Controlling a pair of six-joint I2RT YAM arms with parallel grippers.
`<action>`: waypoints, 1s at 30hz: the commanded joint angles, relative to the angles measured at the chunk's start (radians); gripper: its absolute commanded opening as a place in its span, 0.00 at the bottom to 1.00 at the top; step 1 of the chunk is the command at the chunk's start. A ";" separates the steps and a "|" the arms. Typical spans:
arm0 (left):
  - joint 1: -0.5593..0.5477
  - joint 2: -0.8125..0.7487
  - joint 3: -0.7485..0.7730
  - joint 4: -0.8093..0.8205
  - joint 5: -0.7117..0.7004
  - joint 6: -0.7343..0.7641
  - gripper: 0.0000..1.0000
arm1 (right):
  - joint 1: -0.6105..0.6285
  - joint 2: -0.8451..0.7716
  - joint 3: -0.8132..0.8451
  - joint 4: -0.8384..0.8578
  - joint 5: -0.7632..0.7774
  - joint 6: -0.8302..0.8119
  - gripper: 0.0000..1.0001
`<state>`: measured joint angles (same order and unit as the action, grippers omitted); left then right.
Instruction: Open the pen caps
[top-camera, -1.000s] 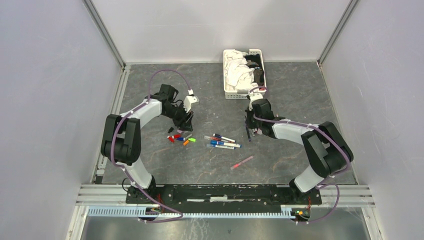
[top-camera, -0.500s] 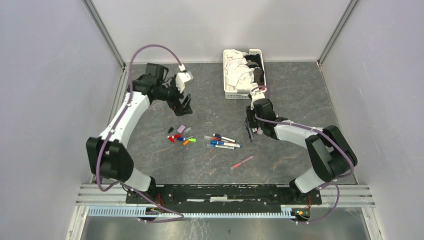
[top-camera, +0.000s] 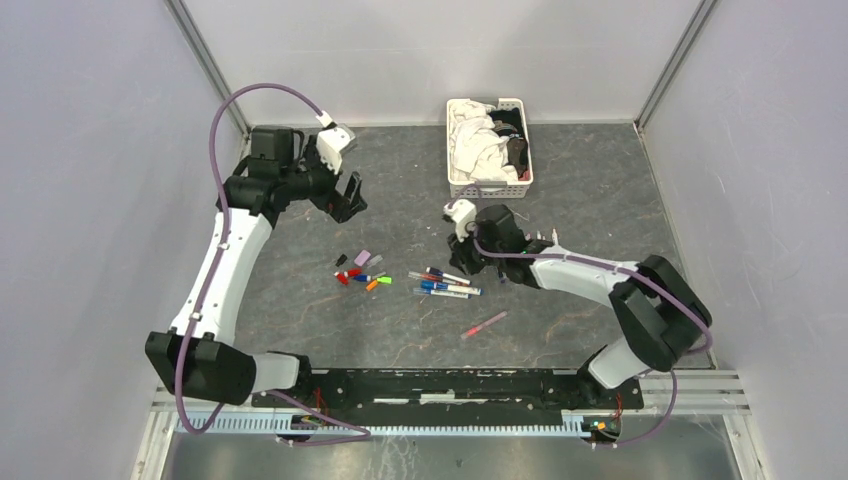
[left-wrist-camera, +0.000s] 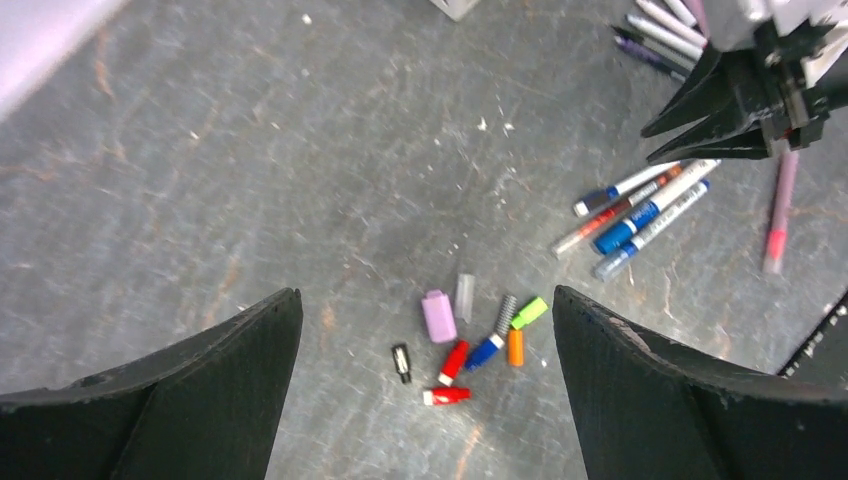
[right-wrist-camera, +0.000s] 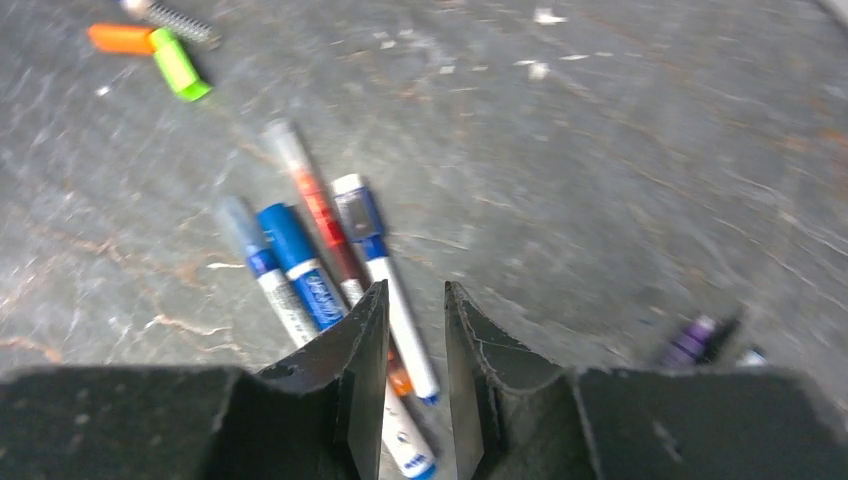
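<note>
A white slatted basket (top-camera: 489, 147) stood on the grey, stone-patterned table (top-camera: 600, 190), close against the back wall (top-camera: 440, 50). White cloths (top-camera: 472, 140) filled its left part, and a dark cloth (top-camera: 515, 152) lay along its right side. Pale side walls (top-camera: 90, 200) rose well apart from the basket on both sides. A black rail (top-camera: 450, 385) ran along the table edge farthest from the basket.

White-and-black arms (top-camera: 225, 270), lilac cables (top-camera: 262, 88)

We log a grey mottled tabletop (top-camera: 400, 330) carrying loose pen caps (top-camera: 360, 272) beside grouped pens (top-camera: 443, 284), one pink pen (top-camera: 485, 324) apart, and a white basket (top-camera: 490, 187) farther back.
</note>
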<state>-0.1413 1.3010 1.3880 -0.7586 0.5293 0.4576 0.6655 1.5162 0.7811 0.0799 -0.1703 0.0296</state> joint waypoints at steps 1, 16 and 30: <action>0.000 -0.004 -0.040 -0.058 0.040 0.014 1.00 | 0.048 0.074 0.068 -0.036 -0.107 -0.082 0.33; 0.000 -0.058 -0.135 -0.148 0.110 0.114 1.00 | 0.067 0.190 0.096 -0.041 -0.054 -0.088 0.26; 0.000 -0.044 -0.153 -0.163 0.142 0.138 1.00 | 0.063 0.239 0.134 -0.055 0.003 -0.113 0.22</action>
<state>-0.1413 1.2678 1.2362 -0.9161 0.6327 0.5560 0.7265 1.7378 0.8951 0.0242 -0.2043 -0.0628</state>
